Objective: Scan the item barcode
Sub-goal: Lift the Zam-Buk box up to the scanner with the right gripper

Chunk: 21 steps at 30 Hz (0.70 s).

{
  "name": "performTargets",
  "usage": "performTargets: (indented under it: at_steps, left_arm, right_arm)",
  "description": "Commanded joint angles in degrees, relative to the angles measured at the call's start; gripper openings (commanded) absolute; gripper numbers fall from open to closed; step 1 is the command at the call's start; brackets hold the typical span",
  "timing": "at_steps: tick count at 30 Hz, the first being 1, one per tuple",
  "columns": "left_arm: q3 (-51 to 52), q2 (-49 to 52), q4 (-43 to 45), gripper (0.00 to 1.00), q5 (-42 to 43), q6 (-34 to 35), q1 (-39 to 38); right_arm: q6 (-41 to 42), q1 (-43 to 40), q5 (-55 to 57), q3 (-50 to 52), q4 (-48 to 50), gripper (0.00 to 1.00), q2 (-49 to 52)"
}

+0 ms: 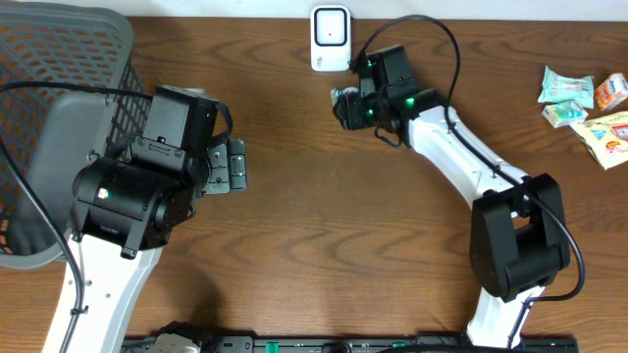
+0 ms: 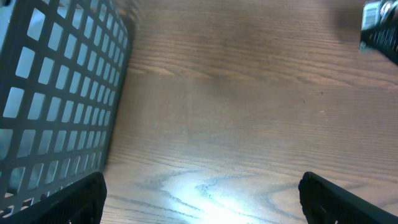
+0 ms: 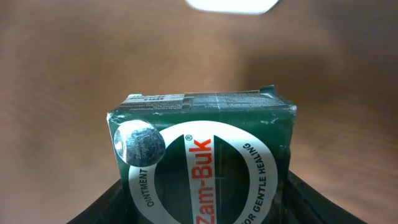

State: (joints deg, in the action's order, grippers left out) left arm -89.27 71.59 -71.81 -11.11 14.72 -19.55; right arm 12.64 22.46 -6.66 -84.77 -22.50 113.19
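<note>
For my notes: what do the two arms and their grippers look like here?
Both have white links joined by bulky black joint housings with small green lights. The left arm and the right arm each trail a thin black cable. The left gripper and right gripper are black and blocky.

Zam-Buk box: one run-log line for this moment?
right jaws: shut on Zam-Buk box | box: just short of scanner, not touching | left jaws: open, empty, beside basket

green Zam-Buk box (image 3: 202,162), near white scanner (image 1: 331,37)
</note>
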Motion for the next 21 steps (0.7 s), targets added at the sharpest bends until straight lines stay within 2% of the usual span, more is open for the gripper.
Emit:
performTargets:
  at_steps: [1, 4, 9, 11, 13, 18, 21]
  left_arm:
    - [-0.5, 0.3, -0.2, 0.98, -1.0, -0.5, 0.3]
    - [-0.5, 0.3, -0.2, 0.98, -1.0, -0.5, 0.3]
    - [-0.5, 0.3, -0.2, 0.98, -1.0, -0.5, 0.3]
    - [-0.5, 0.3, -0.2, 0.98, -1.0, -0.5, 0.3]
    - [-0.5, 0.3, -0.2, 0.98, -1.0, -0.5, 0.3]
    - [-0.5, 0.3, -0.2, 0.98, -1.0, -0.5, 0.3]
    - [-0.5, 0.3, -0.2, 0.98, -1.0, -0.5, 0.3]
  right_arm:
    - [0.4, 0.8, 15.5, 0.1, 2.6, 0.32, -1.1]
    - [-2.0, 0.9, 18.2, 0.1, 6.2, 0.33, -1.0]
    - [-7.1, 0.7, 18.4, -0.1, 12.9, 0.40, 0.0]
    - [-7.8, 0.4, 18.6, -1.3, 13.5, 0.45, 0.7]
    - [-8.2, 0.1, 18.5, -3.3, 13.2, 0.46, 1.4]
    - [-12.1, -0.5, 18.6, -13.8, 9.0, 0.45, 5.7]
    - [-15.3, -0.6, 18.6, -23.6, 4.1, 0.44, 10.9]
